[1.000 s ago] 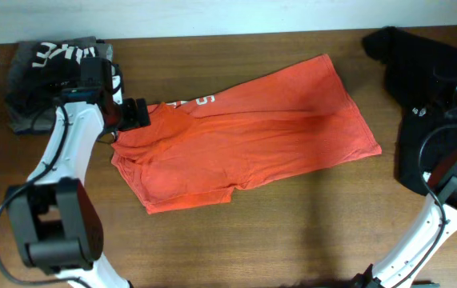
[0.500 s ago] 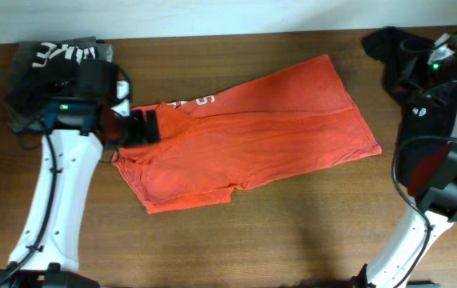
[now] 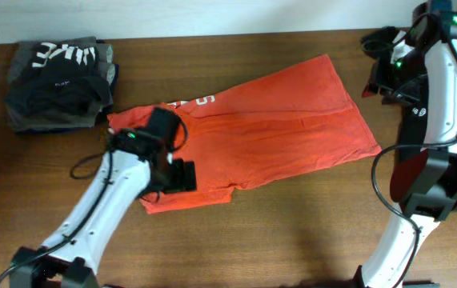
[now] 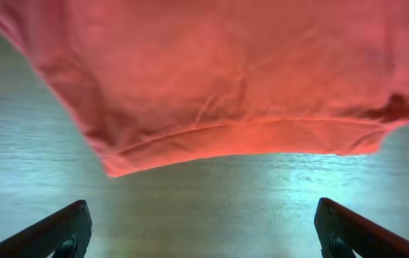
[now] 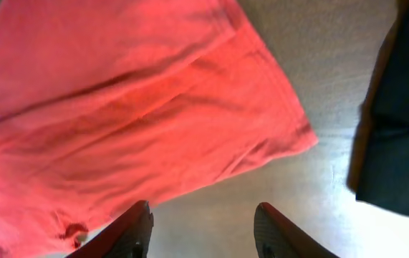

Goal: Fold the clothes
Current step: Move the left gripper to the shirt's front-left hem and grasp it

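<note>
The clothes (image 3: 276,132), a red-orange T-shirt with white lettering near its collar, lie spread flat and slightly askew across the middle of the table. My left gripper (image 3: 178,176) hovers over the shirt's front left hem. In the left wrist view it (image 4: 205,231) is open wide over bare wood, with the hem (image 4: 218,136) just ahead. My right gripper (image 3: 382,80) hangs at the back right, beyond the shirt's right edge. In the right wrist view it (image 5: 205,231) is open and empty, with the shirt (image 5: 118,107) ahead of it.
A folded dark grey garment (image 3: 56,76) with white lettering sits at the back left. A black garment (image 3: 384,42) lies crumpled at the back right beneath the right arm, and shows at the right edge of the right wrist view (image 5: 401,122). The table's back edge runs close behind.
My left arm has swung from the shirt's collar end to its front hem. My right arm has lifted and reached back and left toward the shirt's right edge.
</note>
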Available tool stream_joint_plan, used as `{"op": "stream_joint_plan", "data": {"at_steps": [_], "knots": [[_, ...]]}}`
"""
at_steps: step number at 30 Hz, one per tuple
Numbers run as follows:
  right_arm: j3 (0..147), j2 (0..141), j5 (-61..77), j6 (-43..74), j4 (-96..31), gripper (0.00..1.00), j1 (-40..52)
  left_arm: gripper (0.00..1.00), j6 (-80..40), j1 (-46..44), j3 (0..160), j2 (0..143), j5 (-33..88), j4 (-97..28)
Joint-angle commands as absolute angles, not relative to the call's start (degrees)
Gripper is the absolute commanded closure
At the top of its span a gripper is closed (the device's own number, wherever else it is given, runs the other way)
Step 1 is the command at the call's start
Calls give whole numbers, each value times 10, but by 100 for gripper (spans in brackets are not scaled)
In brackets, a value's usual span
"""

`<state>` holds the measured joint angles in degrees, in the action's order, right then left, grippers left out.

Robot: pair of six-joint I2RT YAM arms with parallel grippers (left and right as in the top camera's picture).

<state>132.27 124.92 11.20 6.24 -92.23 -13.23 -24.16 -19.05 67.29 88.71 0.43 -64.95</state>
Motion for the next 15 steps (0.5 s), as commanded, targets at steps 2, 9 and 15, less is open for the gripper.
{"op": "stream_joint_plan", "data": {"at_steps": [2,9,15], "knots": [[1291,1227,89,64,-933,52,-127,1,-316,-205,600,853,-4,-608],[1230,1216,87,69,-900,52,-125,1,-376,-205,532,822,-13,-591],[1202,1214,88,69,-868,51,-111,1,-380,-205,487,811,-13,-539]]}}
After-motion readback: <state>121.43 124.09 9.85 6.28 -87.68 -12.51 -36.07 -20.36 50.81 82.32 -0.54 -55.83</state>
